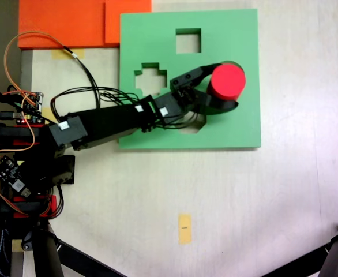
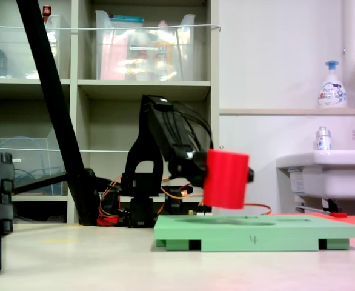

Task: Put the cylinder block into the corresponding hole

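The black plastic hand (image 1: 224, 83) is clamped on the short, solid bright-red cylinder block (image 1: 227, 81), holding it in the air above the square green foam board (image 1: 157, 34), roughly over the circular cutout (image 1: 229, 63) at its rim. The lift and carry look done; lowering and release remain. The block (image 2: 225, 179) looks smooth and rigid, slightly tilted; the board (image 2: 256, 230) is matte and soft-edged on the pale worktop (image 1: 244, 202).
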